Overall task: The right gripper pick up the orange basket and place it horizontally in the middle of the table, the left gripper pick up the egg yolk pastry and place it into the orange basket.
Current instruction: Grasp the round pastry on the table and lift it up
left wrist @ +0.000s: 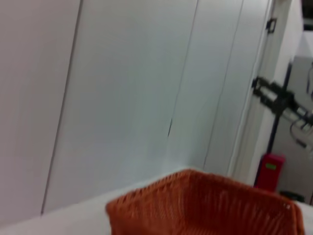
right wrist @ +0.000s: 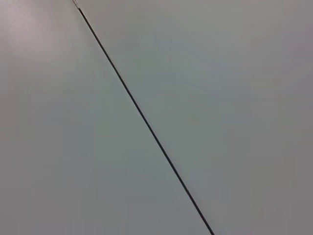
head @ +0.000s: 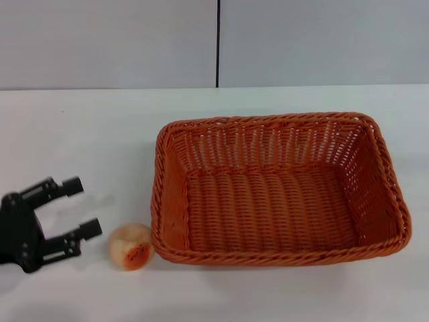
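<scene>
The orange basket (head: 278, 191) lies lengthwise across the middle of the white table (head: 87, 141), empty; its rim also shows in the left wrist view (left wrist: 205, 205). Just off its near left corner rests the egg yolk pastry (head: 131, 246), a small pale ball with an orange-red patch. My left gripper (head: 86, 207) hovers at the table's left side, open, its fingers pointing toward the pastry and a short gap away from it. The right gripper is out of view; its wrist camera shows only a grey wall with a dark seam.
A grey wall (head: 107, 40) with a vertical seam backs the table. In the left wrist view a red box (left wrist: 268, 171) and dark cabling (left wrist: 281, 100) stand beyond the table's far end.
</scene>
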### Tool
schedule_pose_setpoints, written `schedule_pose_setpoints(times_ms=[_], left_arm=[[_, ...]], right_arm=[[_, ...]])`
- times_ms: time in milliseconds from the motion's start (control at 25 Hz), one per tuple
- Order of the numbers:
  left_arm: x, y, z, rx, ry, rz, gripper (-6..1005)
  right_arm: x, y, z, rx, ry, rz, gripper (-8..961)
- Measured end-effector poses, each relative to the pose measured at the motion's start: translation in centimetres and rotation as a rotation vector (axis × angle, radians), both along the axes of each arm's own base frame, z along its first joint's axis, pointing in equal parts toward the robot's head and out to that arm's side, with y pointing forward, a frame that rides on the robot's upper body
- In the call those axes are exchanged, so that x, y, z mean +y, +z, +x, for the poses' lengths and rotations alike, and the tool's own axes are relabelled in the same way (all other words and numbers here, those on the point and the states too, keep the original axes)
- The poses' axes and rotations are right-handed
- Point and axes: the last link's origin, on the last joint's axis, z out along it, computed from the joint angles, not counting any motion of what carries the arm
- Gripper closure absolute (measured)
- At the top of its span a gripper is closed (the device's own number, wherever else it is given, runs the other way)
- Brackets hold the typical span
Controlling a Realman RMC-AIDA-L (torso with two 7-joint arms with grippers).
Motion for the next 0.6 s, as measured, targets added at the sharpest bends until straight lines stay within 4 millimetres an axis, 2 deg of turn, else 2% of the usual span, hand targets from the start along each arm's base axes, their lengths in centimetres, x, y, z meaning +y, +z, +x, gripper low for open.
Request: schedule_pose_setpoints(times_ms=[240, 600], left_arm=[[-0.8, -2.1, -1.0, 0.051, 0.068, -0.040, 166], [-1.0, -3.4, -1.3, 0.078, 0.106, -0.055, 166]], right_arm=[[0.8, -0.2, -0.6, 0.004, 0.027, -0.012, 345], [1.3, -0.9, -0.7, 0.044, 0.031, -0.032, 345]])
